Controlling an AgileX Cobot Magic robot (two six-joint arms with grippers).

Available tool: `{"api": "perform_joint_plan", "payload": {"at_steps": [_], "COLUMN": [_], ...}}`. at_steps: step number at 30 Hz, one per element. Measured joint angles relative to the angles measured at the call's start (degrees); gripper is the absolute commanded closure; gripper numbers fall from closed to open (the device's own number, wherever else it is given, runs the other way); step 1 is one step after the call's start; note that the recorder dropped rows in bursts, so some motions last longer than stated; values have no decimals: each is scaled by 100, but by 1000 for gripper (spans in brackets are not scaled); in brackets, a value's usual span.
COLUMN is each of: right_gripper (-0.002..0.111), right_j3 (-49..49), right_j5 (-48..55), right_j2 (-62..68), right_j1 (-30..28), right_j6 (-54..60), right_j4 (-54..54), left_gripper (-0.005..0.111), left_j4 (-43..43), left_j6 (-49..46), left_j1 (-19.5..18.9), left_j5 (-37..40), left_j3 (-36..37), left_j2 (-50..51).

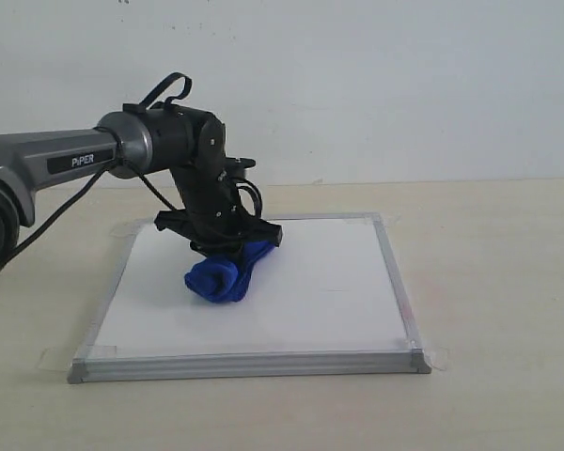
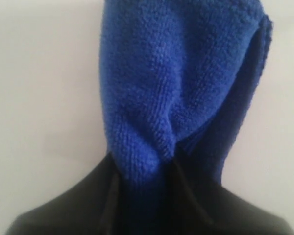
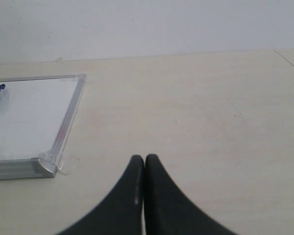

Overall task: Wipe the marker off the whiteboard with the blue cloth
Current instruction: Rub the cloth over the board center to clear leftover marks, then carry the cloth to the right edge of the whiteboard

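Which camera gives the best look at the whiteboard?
The exterior view: the whiteboard shows whole, all four frame edges, blue cloth on it. The right wrist view catches two corners; the left wrist view, only blank white behind the cloth.

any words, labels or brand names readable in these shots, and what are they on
"PiPER": white letters on a dark strip along the grey left arm, seen in the exterior view.
Nothing else: no writing shows on the whiteboard, the blue cloth or the table in any view.
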State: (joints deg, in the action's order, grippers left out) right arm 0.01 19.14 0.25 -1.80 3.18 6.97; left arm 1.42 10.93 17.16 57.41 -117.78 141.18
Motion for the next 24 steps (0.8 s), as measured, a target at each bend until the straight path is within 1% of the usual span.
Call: {"api": "perform_joint_plan", "payload": {"at_steps": [3, 7, 9, 14, 18, 21, 24], "right_gripper": [108, 108, 108, 108, 108, 108, 108], "right_j3": [0, 0, 0, 0, 0, 0, 0], "right_j5": [0, 0, 0, 0, 0, 0, 0], "right_j2": [0, 0, 0, 0, 0, 0, 0], "right_j1": [0, 0, 0, 0, 0, 0, 0], "right_j6": [0, 0, 0, 0, 0, 0, 0], "right_j4": [0, 0, 0, 0, 0, 0, 0], "left_gripper": [103, 103, 103, 103, 103, 103, 103], "left_j4": [-142, -382, -626, -1401, -1646, -1579, -1286], "left_j6": [-12, -152, -337, -610, -640, -650, -565], "left_j1": [0, 112, 279, 971, 1453, 1594, 1596], "left_j5": [-13, -136, -381, -960, -1222, -1362, -1399], "left_j3": [-10, -10, 1, 11, 24, 24, 24], "left_j2": [0, 0, 0, 69, 97, 120, 120]}}
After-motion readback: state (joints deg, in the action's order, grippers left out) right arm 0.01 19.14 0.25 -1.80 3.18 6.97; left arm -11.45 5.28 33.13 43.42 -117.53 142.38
